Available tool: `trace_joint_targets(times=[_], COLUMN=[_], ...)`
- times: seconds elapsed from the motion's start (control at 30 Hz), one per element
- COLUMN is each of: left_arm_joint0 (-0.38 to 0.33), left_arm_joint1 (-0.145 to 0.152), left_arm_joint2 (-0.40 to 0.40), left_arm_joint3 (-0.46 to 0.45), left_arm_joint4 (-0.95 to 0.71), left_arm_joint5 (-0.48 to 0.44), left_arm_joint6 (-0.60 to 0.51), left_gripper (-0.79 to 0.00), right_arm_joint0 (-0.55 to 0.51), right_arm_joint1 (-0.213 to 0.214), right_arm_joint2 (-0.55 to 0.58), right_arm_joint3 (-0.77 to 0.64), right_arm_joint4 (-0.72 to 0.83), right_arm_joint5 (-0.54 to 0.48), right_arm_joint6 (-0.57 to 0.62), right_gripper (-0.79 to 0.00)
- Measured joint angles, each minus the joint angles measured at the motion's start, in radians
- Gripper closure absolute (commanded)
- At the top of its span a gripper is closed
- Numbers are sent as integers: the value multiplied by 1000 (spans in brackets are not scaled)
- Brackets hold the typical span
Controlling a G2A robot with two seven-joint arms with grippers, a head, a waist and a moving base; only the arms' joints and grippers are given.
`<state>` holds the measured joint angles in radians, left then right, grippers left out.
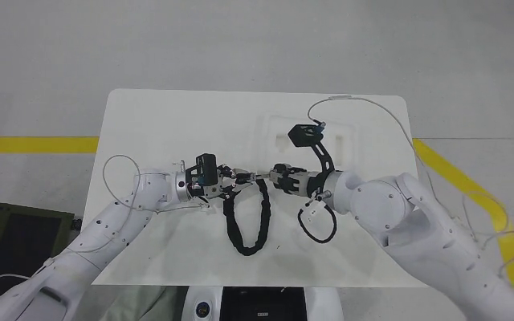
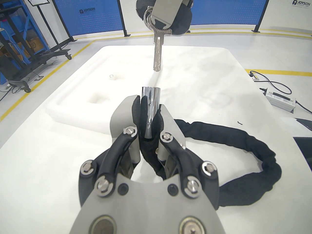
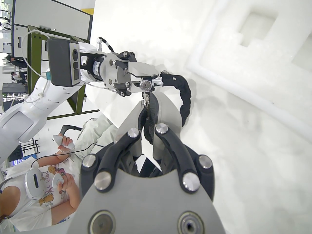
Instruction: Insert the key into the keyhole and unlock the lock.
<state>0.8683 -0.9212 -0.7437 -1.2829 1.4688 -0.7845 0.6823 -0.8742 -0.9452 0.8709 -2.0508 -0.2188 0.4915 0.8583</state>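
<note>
**A:** White worktop (image 1: 161,241), with a yellow line (image 1: 48,144) on the floor past its edge. What sits nearest?

**B:** The left claw (image 2: 146,113) — pressed together on the lock (image 2: 151,98). The lock is a chrome cylinder held off the surface, its keyhole end facing the other arm.

**A:** And the black thing?

**B:** That's the lock's fabric-sleeved cable (image 2: 256,152). It droops from the cylinder and loops on the worktop beside that claw.

**A:** The key?

**B:** The key (image 2: 157,54) is just past the cylinder's end, tip toward it, not touching. The right claw (image 3: 149,109) pinches the key's head, and a ring (image 2: 147,16) hangs alongside.

**A:** Farther out?

**B:** A white foam tray (image 2: 73,113) with shallow pockets lies on the far part of the worktop, beyond both claws. Blue panels (image 2: 97,8) stand behind it.
</note>
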Motion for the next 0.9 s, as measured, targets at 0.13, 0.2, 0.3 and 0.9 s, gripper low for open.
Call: trace_joint_targets(times=[0.13, 0.2, 0.3, 0.9], left_arm_joint0=[0, 0, 0, 0], left_arm_joint1=[0, 0, 0, 0], left_arm_joint2=[0, 0, 0, 0], left_arm_joint3=[0, 0, 0, 0], left_arm_joint4=[0, 0, 0, 0], left_arm_joint5=[0, 0, 0, 0], left_arm_joint6=[0, 0, 0, 0], left_gripper=[0, 0, 0, 0], right_arm_joint0=[14, 21, 30, 30], right_arm_joint1=[-9, -15, -23, -42], right_arm_joint2=[-18, -29, -41, -36], right_arm_joint3=[8, 13, 23, 36], right_arm_joint4=[-6, -6, -7, -13], right_arm_joint5=[-1, -1, -1, 10], right_arm_joint6=[5, 3, -1, 12], right_gripper=[0, 0, 0, 0])
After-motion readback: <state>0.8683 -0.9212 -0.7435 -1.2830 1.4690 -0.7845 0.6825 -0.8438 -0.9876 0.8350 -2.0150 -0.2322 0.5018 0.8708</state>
